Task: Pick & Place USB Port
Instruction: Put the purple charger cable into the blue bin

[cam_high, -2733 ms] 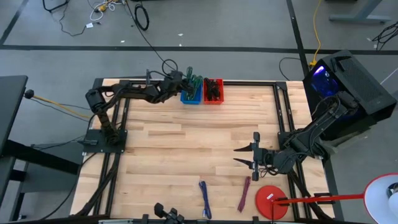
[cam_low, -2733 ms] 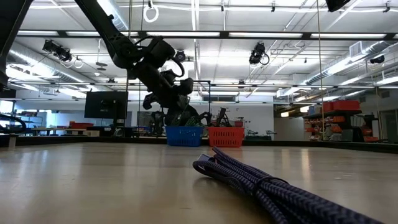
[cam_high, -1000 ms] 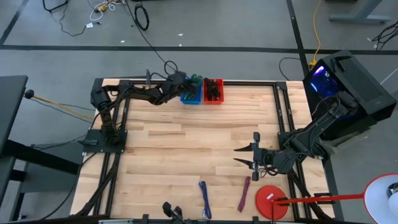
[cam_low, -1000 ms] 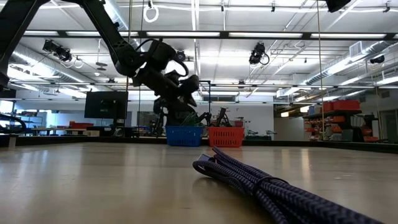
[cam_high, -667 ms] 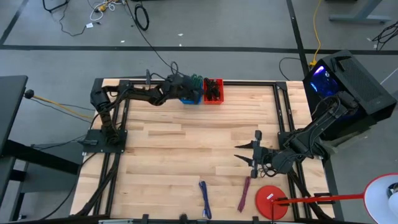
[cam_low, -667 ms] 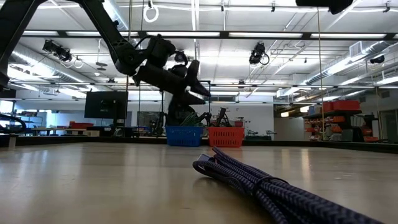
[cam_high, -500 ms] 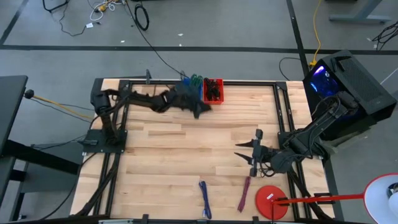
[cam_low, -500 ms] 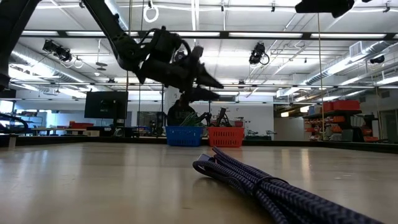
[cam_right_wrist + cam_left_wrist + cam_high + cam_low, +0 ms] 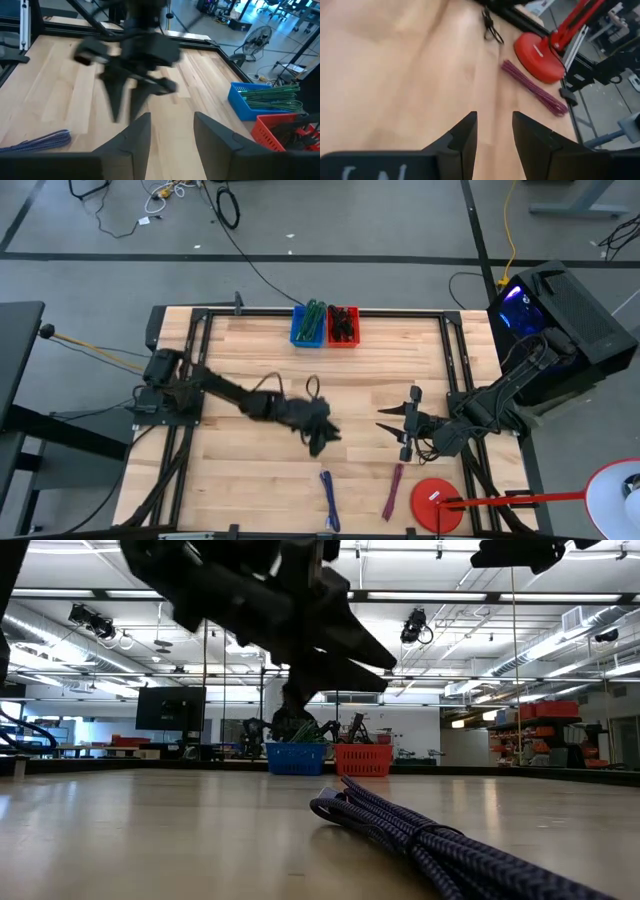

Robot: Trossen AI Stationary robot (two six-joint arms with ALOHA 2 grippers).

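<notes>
Blue braided cable (image 9: 329,499): laid loose on the pale wooden bench (image 9: 250,370) near its front edge, apart from both hands; judged to be the USB lead of the task, not yet gripped.
Purple braided cable (image 9: 393,491): laid just beside the round red lamp base (image 9: 436,504), also untouched.
Left hand (image 9: 318,435): held above mid-bench, between the bins and the blue cable; fingers seen parted with nothing between them in its wrist view, presumably kept apart for a grasp.
Right hand (image 9: 401,429): parked at the right side of the bench, fingers spread and empty, clear of the left arm's path.
Blue plastic bin (image 9: 308,326) and red plastic bin (image 9: 343,326): set side by side at the far edge, cables inside, well apart from both loose cables.
</notes>
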